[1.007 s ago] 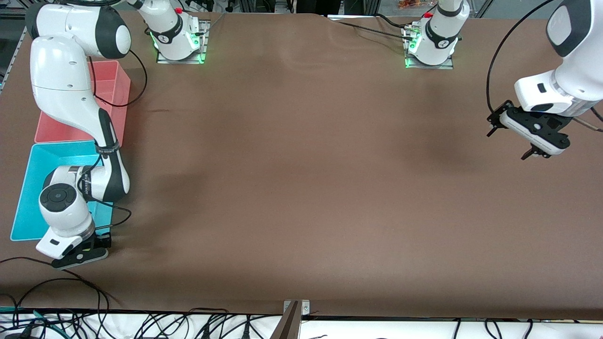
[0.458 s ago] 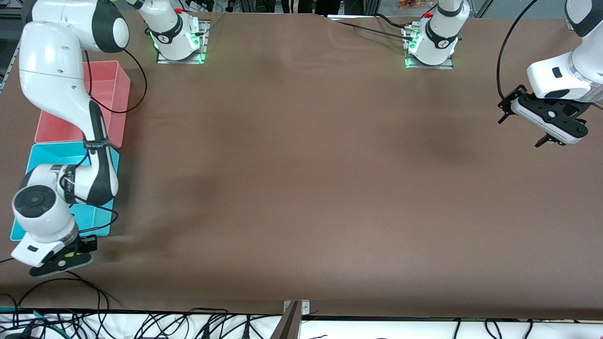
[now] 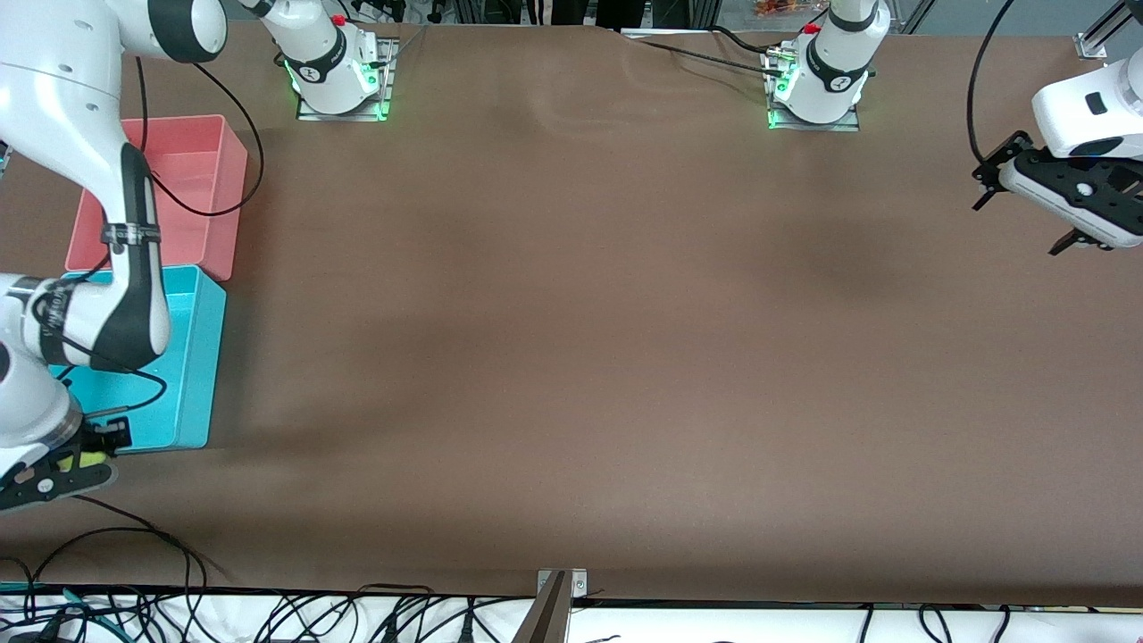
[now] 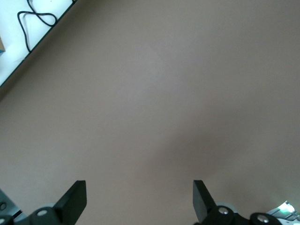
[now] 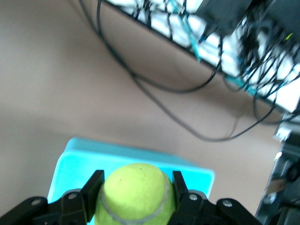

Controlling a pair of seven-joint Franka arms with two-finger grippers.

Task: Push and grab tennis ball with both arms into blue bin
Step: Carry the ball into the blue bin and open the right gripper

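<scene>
Right gripper (image 3: 67, 464): clamped on the tennis ball (image 5: 136, 192), at the blue bin's (image 3: 192, 357) camera-side edge.
Right wrist view: shows most of the ball between both fingers (image 5: 93, 187), bin below; front view gives only a yellow sliver.
Left gripper (image 3: 1027, 201): jaws spread, empty, rising over bare surface (image 3: 580, 313).
Pink bin (image 3: 210, 170): touching the blue one, farther from the camera.

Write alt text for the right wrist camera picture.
The right pincer is shut on the tennis ball, held up above the blue bin on the brown table. Black cables trail across the table's edge.
</scene>
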